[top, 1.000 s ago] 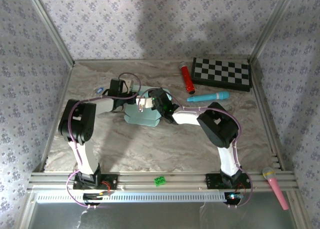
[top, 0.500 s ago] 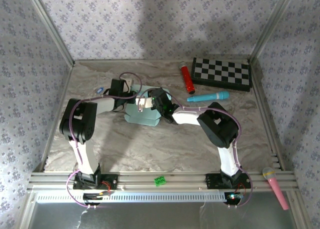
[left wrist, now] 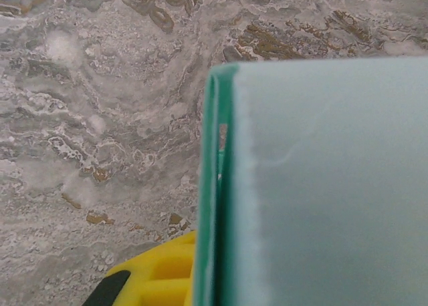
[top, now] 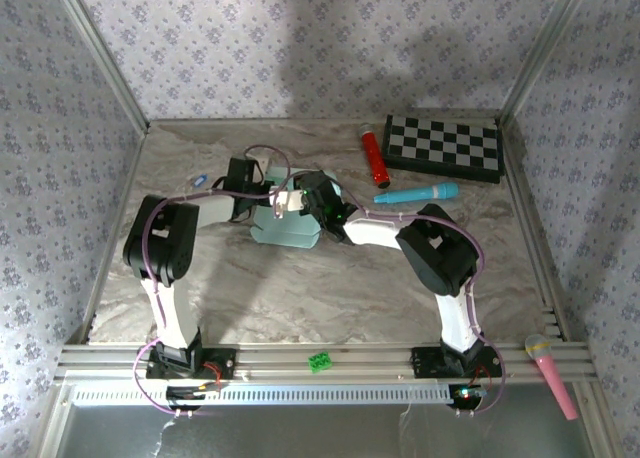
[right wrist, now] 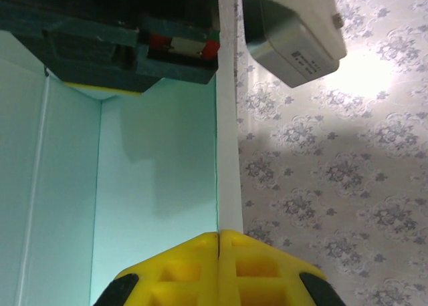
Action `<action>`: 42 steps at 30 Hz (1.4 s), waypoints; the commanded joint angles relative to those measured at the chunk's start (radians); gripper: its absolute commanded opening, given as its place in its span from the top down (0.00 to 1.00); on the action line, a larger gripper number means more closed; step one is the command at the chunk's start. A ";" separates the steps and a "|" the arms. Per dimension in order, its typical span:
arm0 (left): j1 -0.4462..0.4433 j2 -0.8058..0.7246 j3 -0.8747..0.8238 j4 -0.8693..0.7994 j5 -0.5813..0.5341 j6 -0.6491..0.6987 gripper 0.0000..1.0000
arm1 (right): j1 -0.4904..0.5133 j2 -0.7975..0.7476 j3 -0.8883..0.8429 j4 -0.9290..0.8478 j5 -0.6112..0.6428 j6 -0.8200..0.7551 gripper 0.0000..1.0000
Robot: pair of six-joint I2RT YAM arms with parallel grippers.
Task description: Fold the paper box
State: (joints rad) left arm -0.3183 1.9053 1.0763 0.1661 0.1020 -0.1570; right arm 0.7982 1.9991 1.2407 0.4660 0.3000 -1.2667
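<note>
The paper box (top: 285, 228) is pale mint card, partly raised at the middle of the marble table. My left gripper (top: 271, 196) reaches its upper left edge from the left. In the left wrist view the card (left wrist: 321, 186) runs edge-on past one yellow finger (left wrist: 157, 272), with the other finger hidden behind the panel; the jaws are shut on the card. My right gripper (top: 298, 196) comes in from the right. Its yellow fingers (right wrist: 187, 272) are pressed together on a thin upright wall (right wrist: 228, 152) of the box, and the mint inside (right wrist: 154, 186) opens to the left.
A black-and-white checkerboard (top: 442, 146) lies at the back right, with a red cylinder (top: 375, 156) and a teal microphone (top: 417, 194) beside it. A pink microphone (top: 550, 373) rests on the front rail at the right. A small green piece (top: 320, 361) sits on the rail's middle.
My left gripper has stayed at the box's edge and closed on it. The right gripper has kept its grip and barely moved.
</note>
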 commanded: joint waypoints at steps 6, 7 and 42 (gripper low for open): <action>-0.047 -0.123 -0.019 -0.161 -0.093 0.001 1.00 | 0.021 -0.039 -0.022 -0.084 -0.021 0.096 0.93; -0.051 -0.138 -0.028 -0.168 -0.102 -0.003 1.00 | 0.023 -0.049 -0.027 -0.079 -0.017 0.111 0.87; -0.076 -0.330 -0.047 -0.490 0.015 -0.176 1.00 | -0.459 -0.439 -0.237 -0.610 -0.531 1.172 0.46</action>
State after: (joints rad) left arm -0.3893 1.5951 0.9771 -0.2680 0.0658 -0.3058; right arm 0.3496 1.6073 1.0405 -0.1684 -0.0414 -0.1482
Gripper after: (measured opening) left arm 0.082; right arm 0.538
